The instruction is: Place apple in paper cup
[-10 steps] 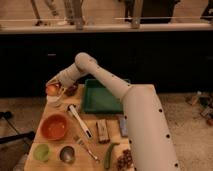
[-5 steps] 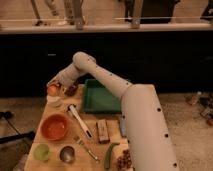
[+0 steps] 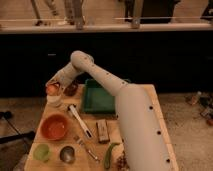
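The red-orange apple (image 3: pixel 52 89) is held in my gripper above the short white paper cup (image 3: pixel 54 99), at the back left corner of the wooden table (image 3: pixel 150 100). My gripper (image 3: pixel 56 83) is right at the apple, just above and behind it, at the end of the white arm that reaches down-left from the elbow (image 3: pixel 80 59). The cup's lower wall shows below the apple; its rim is hidden by the fruit.
A dark small bowl (image 3: pixel 71 89) is beside the cup. A green tray (image 3: pixel 102 96) lies to the right. Nearer are a large orange bowl (image 3: pixel 54 127), a light-green cup (image 3: pixel 41 151), a metal cup (image 3: pixel 67 153), a white-handled utensil (image 3: pixel 80 120), a brown block (image 3: pixel 102 131) and a green vegetable (image 3: pixel 111 152).
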